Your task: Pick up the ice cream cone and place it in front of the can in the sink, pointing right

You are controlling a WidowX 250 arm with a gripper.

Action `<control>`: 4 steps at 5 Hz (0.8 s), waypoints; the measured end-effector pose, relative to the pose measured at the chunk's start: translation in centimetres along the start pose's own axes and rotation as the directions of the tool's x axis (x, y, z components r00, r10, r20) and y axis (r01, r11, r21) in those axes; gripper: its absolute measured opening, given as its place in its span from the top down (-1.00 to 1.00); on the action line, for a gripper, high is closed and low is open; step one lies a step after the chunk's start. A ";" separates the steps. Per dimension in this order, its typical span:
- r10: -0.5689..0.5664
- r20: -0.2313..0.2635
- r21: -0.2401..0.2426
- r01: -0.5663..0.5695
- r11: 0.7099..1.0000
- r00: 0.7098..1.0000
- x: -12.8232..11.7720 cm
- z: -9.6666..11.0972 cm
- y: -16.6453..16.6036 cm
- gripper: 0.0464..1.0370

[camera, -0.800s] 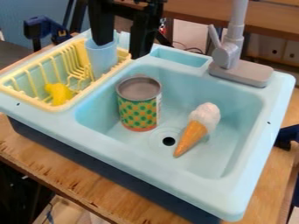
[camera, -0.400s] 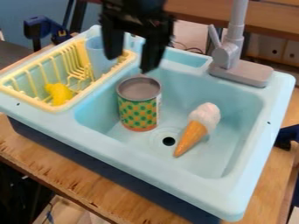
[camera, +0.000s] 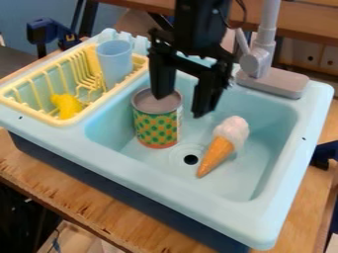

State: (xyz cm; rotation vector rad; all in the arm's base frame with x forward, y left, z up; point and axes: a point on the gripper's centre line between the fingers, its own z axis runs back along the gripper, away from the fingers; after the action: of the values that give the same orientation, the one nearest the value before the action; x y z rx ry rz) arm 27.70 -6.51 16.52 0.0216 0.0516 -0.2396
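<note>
1. Two fingers of the black gripper (camera: 183,105) stand apart, open and with nothing between them, above the toy sink (camera: 261,217); one overlaps the top of the patterned can (camera: 156,126), though contact cannot be told from here.
2. Lining up with the ice cream cone seems to be the step in hand, so it looks best to centre the opening over it before lowering, with one finger outside each side of it.
3. A level, slow descent should suit it; a fingertip landing on top could shift the cone.
4. Some care is also due on the side of the can, which stands near the cone and could be nudged.
5. The can stands upright in the basin, beside the drain (camera: 190,159), towards the yellow rack (camera: 33,112). Its top is dull grey inside a metallic rim, its side yellow with green dots, and an orange-red band circles its foot.
</note>
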 end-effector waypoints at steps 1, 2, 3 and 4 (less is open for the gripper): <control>0.009 -0.059 0.009 -0.009 1.000 0.998 0.0 -1.7 -0.5 -0.93; 0.028 -0.065 0.027 -0.026 0.999 0.997 0.7 -3.0 -0.6 -0.93; 0.010 -0.045 0.028 -0.009 1.000 0.999 1.6 -4.2 -1.2 -0.93; -0.016 -0.037 0.015 0.017 1.000 0.999 2.2 -5.3 -1.4 -0.93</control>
State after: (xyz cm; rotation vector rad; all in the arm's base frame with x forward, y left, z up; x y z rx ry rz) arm 29.20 -8.22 11.06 0.0412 0.0867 -0.2563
